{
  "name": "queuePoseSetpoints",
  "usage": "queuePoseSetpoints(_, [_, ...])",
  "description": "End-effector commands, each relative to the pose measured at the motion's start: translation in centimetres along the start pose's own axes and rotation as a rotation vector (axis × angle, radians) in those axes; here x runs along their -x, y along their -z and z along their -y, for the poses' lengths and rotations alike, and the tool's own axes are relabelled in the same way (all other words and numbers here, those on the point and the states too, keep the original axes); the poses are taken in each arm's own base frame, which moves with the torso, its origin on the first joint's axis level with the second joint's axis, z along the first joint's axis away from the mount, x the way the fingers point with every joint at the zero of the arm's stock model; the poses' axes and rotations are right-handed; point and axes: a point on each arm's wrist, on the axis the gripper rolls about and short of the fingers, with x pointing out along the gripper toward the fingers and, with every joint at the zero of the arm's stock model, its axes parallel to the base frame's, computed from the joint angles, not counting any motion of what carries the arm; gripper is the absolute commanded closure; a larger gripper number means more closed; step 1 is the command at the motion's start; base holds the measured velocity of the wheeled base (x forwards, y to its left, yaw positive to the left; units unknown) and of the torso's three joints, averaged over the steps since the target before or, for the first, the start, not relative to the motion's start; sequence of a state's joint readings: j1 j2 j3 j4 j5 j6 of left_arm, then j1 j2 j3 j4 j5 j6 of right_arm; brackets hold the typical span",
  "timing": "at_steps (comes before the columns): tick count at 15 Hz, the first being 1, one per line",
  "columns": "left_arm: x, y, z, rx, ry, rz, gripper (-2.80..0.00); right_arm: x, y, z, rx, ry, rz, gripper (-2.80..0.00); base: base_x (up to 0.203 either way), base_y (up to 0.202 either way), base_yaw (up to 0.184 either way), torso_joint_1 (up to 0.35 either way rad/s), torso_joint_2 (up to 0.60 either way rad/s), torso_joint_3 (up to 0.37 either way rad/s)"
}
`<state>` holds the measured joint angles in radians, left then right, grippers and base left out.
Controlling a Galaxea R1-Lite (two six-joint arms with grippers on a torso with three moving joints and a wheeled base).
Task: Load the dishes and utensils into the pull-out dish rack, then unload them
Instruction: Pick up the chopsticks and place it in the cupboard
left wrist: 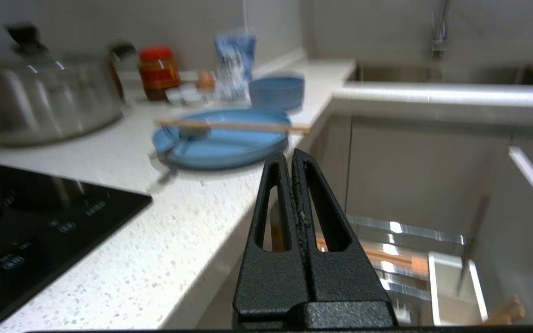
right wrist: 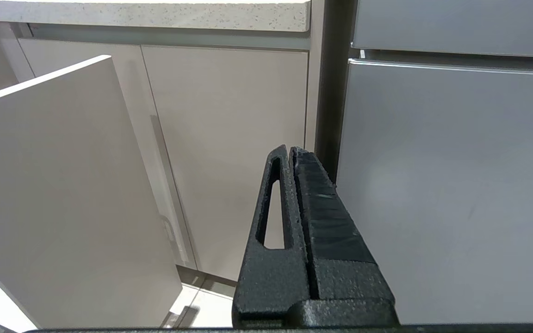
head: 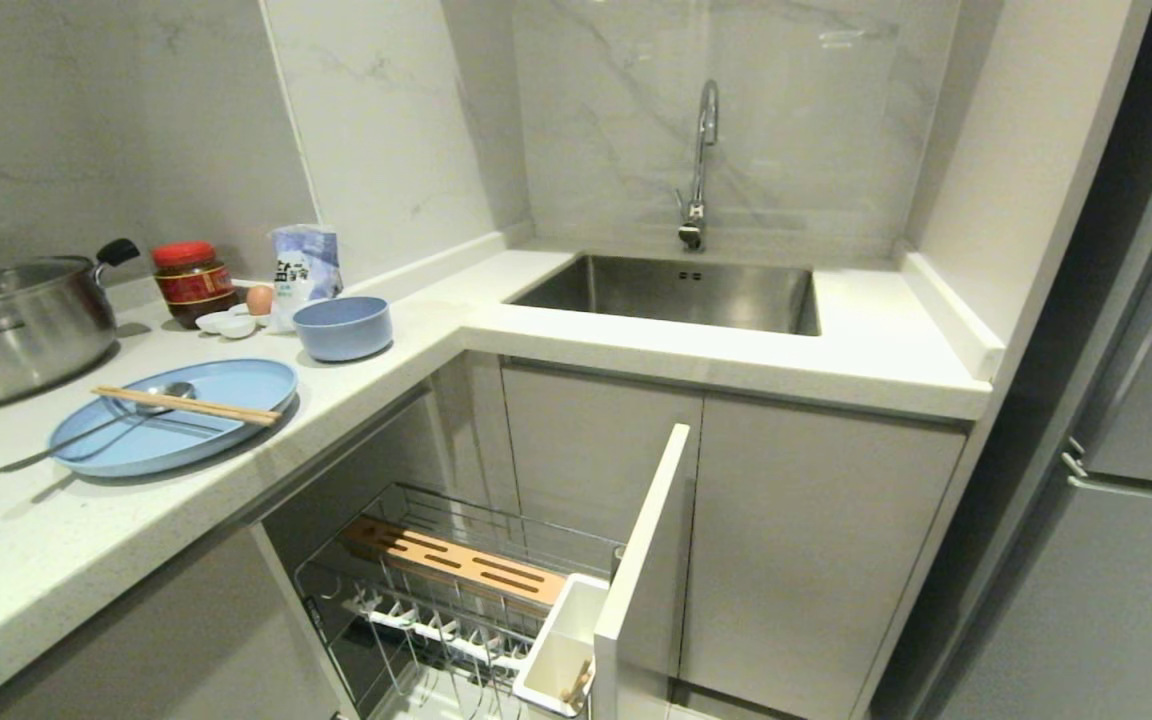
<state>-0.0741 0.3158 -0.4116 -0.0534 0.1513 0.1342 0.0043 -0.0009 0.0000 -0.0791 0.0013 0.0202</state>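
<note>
My left gripper (left wrist: 291, 155) is closed on nothing, fingers pressed flat together, held level off the edge of the speckled white countertop (head: 86, 530). Straight beyond its tips lies the oval light-blue plate (head: 176, 415), with the wooden chopsticks (head: 186, 405) laid across its rim and the long-handled silver spoon (head: 86, 432) resting in it, handle sticking out over the rim onto the counter. Past the plate sits the round blue bowl (head: 342, 327), apart from it. Below the fingertips and to the sink's side, the pull-out dish rack (head: 456, 600) stands drawn out, its wire basket holding no dishes; the slotted wooden bar (head: 456, 562) runs across it and the white utensil caddy (head: 561, 645) sits against the pale cabinet front (head: 641, 560).

My right gripper (right wrist: 291, 152) is likewise closed and empty, held low, facing the closed cabinet doors (right wrist: 229, 138) under the counter, with the grey refrigerator (right wrist: 451, 185) just beside it.
</note>
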Motion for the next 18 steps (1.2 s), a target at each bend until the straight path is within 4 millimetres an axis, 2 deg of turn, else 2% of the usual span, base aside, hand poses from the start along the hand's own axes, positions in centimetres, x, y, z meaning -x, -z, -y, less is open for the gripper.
queuePoseSetpoints(1, [2.1, 2.0, 0.3, -0.001, -0.005, 0.055, 0.0, -0.1, 0.7, 0.0, 0.0, 0.0, -0.025, 0.0, 0.0, 0.0, 0.0, 0.0, 0.0, 0.0])
queuePoseSetpoints(4, [3.9, 5.8, 0.8, 0.001, 0.031, 0.046, 0.0, -0.1, 0.7, 0.0, 0.0, 0.0, -0.025, 0.0, 0.0, 0.0, 0.0, 0.0, 0.0, 0.0])
queuePoseSetpoints(7, [2.4, 10.8, 1.5, -0.006, 0.033, -0.033, 0.0, -0.1, 0.7, 0.0, -0.001, 0.0, -0.025, 0.0, 0.0, 0.0, 0.0, 0.0, 0.0, 0.0])
queuePoseSetpoints(8, [2.3, 11.6, 1.6, -0.005, 0.04, -0.054, 0.0, -0.1, 0.7, 0.0, -0.001, 0.0, -0.025, 0.0, 0.0, 0.0, 0.0, 0.0, 0.0, 0.0])
queuePoseSetpoints(11, [2.6, 12.2, 1.9, 0.033, 0.141, -0.172, 0.0, -0.1, 0.7, 0.0, 0.0, 0.0, -0.025, 0.0, 0.0, 0.0, 0.0, 0.0, 0.0, 0.0])
queuePoseSetpoints(18, [2.5, 12.3, 1.9, 0.054, 0.138, -0.173, 0.0, -0.1, 0.7, 0.0, 0.0, 0.0, -0.025, 0.0, 0.0, 0.0, 0.0, 0.0, 0.0, 0.0])
